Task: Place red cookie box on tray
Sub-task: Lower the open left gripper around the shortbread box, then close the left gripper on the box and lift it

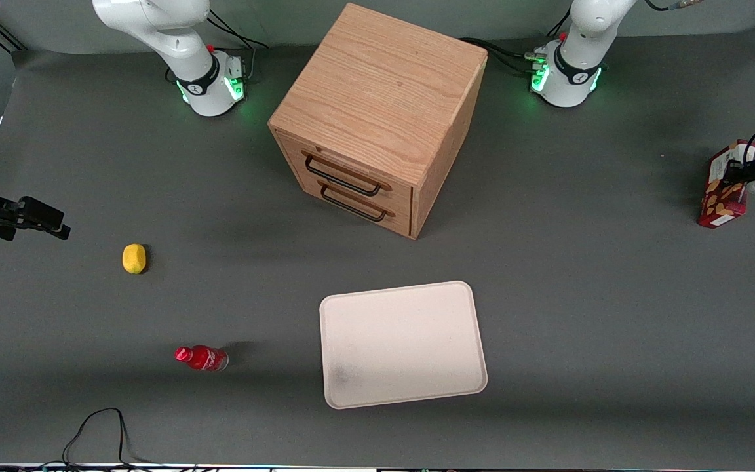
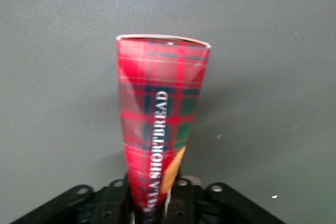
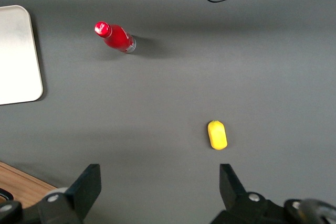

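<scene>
Objects number one of each: lemon [image 1: 134, 258], small red bottle [image 1: 202, 358], wooden cabinet [image 1: 377, 118] with two drawers, tray [image 1: 402, 344], red cookie box [image 1: 722, 185]. At the working arm's end, well apart from the tray, the gripper [image 1: 741, 176] pinches the box, whose tartan side reads "SHORTBREAD" [image 2: 160, 124].

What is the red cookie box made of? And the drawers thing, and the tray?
The red cookie box, held in the gripper at the working arm's end of the table, looks like thin printed cardboard: folded edges, slight gloss. The drawer cabinet looks like wood, with grain lines and dark, probably metal, handles. The tray seems matte plastic, though that is uncertain.
</scene>
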Action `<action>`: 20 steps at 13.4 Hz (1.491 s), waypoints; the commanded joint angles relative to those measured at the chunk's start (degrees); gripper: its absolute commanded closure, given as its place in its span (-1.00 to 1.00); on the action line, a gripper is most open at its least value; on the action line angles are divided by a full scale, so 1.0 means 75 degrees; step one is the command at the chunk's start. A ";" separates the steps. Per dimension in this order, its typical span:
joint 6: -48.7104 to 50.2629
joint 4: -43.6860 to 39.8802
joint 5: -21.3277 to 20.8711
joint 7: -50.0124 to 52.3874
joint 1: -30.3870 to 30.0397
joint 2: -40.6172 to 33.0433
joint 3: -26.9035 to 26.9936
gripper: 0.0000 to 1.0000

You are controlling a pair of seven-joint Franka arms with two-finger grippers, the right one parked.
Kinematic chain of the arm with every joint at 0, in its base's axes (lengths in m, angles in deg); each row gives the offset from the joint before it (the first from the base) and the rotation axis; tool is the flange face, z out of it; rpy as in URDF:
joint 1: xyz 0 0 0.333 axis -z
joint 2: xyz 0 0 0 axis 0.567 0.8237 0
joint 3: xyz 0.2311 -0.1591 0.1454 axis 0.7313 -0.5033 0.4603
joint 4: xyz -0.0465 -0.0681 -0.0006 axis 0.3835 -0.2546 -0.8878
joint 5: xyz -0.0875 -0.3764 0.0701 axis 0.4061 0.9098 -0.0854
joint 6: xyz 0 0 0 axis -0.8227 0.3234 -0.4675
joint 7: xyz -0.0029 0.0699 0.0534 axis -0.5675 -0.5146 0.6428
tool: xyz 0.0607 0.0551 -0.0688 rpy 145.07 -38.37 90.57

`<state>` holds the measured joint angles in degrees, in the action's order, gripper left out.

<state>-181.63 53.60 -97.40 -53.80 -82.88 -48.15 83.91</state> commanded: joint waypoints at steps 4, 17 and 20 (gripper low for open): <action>0.0081 -0.0040 -0.0054 0.0127 0.0012 -0.0319 0.0003 1.00; 0.7498 -0.5030 0.0099 0.1439 0.1593 -0.1915 -0.0032 1.00; 0.7615 -0.5465 0.0426 0.2104 0.1931 -0.1751 -0.0079 1.00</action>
<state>-127.00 16.75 -95.35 -41.93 -70.80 -63.77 83.01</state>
